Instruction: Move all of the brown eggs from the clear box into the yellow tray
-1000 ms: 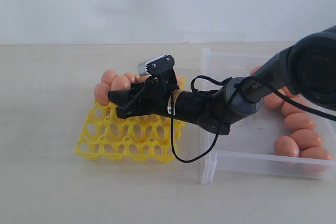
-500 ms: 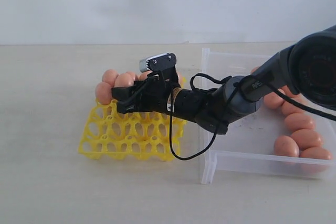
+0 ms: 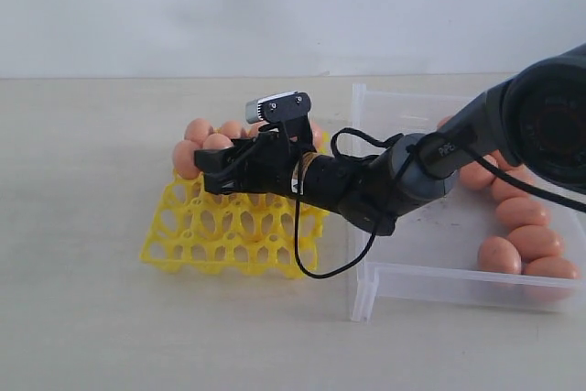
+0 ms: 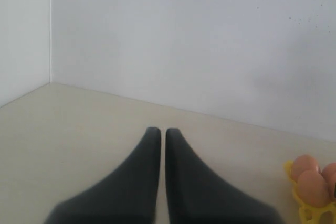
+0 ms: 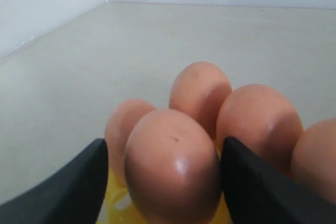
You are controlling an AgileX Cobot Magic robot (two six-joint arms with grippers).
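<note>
Right gripper (image 3: pixel 209 169) centre-left in exterior view, at upper edge of yellow tray (image 3: pixel 229 235). Parted around one brown egg (image 5: pixel 173 166) seated among others, gap on one side. More brown eggs (image 3: pixel 522 212) in clear box (image 3: pixel 430 283), right. Left gripper (image 4: pixel 162 145) nearly closed, empty.

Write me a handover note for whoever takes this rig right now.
Left gripper: shut, empty, off to the side.
Right gripper: over the bright yellow plastic egg tray, jaws flanking one smooth orange-brown egg; gripped or released, unclear.
Done: several eggs sit along the tray's far edge.
Left: at least six eggs lie in the shallow clear plastic box.
</note>
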